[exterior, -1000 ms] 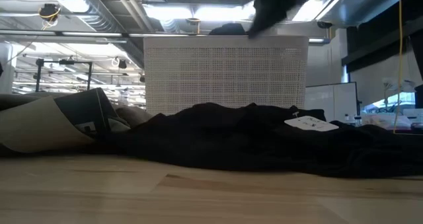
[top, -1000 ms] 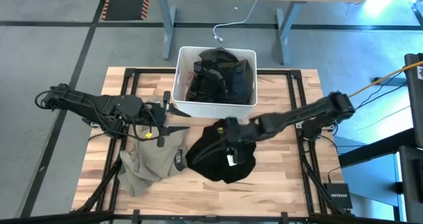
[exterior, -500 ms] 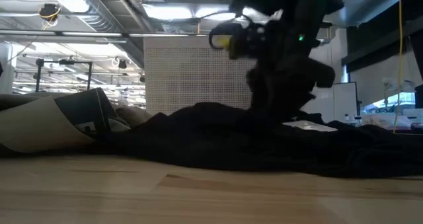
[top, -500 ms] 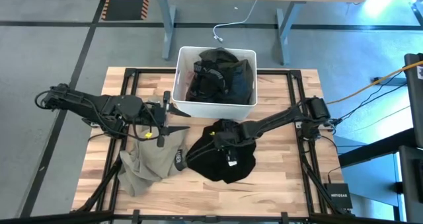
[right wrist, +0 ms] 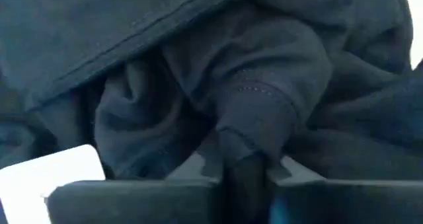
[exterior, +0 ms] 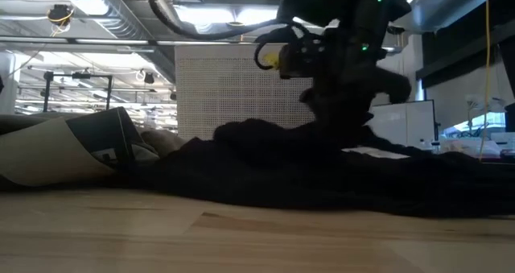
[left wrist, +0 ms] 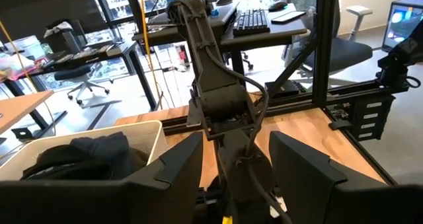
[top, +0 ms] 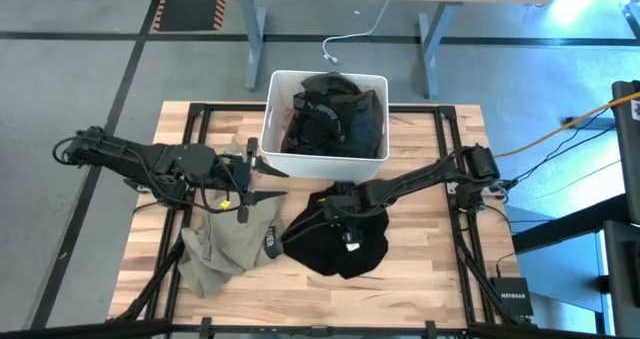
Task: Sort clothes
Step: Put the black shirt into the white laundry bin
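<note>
The black garment [top: 335,241] lies crumpled on the table's middle, a white label [top: 351,242] on top. My right gripper [top: 335,211] stands on its far part, shut on the cloth [right wrist: 254,118]. The khaki-olive garment [top: 222,244] lies spread on the table at the left. My left gripper [top: 268,179] hovers open over its far edge with nothing between its fingers [left wrist: 182,161]. The white bin [top: 275,149] at the far middle holds dark clothes [top: 335,114] and a bit of pink. My right gripper pinches a raised fold of the black garment [right wrist: 251,141] between its two fingers, near the garment's far edge. It comes from above and from the table's right, slanting down [exterior: 338,116]. The rest of the garment lies slack on the table.
The bin's near wall [exterior: 273,88] stands just behind the black garment. Bare wood [top: 430,259] lies along the table's near and right sides. Dark frame rails [top: 455,149] run along the table's edges.
My right gripper has come down onto the black garment, moving a little toward the table's left and near edge, and has taken hold of a fold. The cloth beside it has bunched up slightly; the rest has stayed put.
</note>
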Robot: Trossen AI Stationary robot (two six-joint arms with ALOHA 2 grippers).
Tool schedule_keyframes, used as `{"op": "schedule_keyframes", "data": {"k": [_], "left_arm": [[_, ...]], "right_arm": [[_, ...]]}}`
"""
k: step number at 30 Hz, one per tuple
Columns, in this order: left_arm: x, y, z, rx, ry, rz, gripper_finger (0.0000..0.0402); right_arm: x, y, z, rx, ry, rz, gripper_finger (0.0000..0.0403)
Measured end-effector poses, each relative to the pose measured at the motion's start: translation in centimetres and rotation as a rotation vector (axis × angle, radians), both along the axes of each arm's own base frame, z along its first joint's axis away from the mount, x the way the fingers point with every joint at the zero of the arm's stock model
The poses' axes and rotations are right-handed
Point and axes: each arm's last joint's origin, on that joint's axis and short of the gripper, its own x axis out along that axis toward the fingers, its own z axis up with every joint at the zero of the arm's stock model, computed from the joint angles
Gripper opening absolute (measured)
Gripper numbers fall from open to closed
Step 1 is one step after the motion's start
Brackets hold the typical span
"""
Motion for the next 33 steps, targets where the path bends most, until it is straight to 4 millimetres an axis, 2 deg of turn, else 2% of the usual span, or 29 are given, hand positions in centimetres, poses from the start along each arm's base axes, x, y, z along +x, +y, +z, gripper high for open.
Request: {"op": "schedule_keyframes", "data": {"k": [2,4,7,13,19,25,30,33], "left_arm": [[0.0,0.0,0.0,0.0,0.0,0.0,0.017],[0.0,0.0,0.0,0.0,0.0,0.0,0.017],[0.0,0.0,0.0,0.0,0.0,0.0,0.017],[0.0,0.0,0.0,0.005,-0.002,-0.001,0.017],[0.0,0.0,0.2,0.006,-0.021,-0.002,0.017],[0.0,0.0,0.3,0.019,-0.027,-0.003,0.017],[0.0,0.0,0.3,0.022,-0.029,-0.004,0.017],[0.0,0.0,0.3,0.028,-0.03,-0.005,0.017]], "right_arm": [[-0.5,0.1,0.8,0.018,0.001,0.007,0.0023],[-1.0,0.4,2.2,0.022,-0.026,0.007,0.0038],[-2.0,0.7,5.1,0.001,-0.103,0.0,0.0051],[-4.9,0.1,12.1,0.015,-0.335,-0.012,0.0023],[-7.3,-2.1,20.7,-0.035,-0.611,-0.041,0.0023],[-8.7,-4.8,30.1,-0.225,-0.945,-0.096,0.0028],[-10.2,-7.9,37.8,-0.417,-1.351,-0.198,0.0026],[-11.7,-9.9,41.7,-0.516,-1.65,-0.277,0.0028]]}}
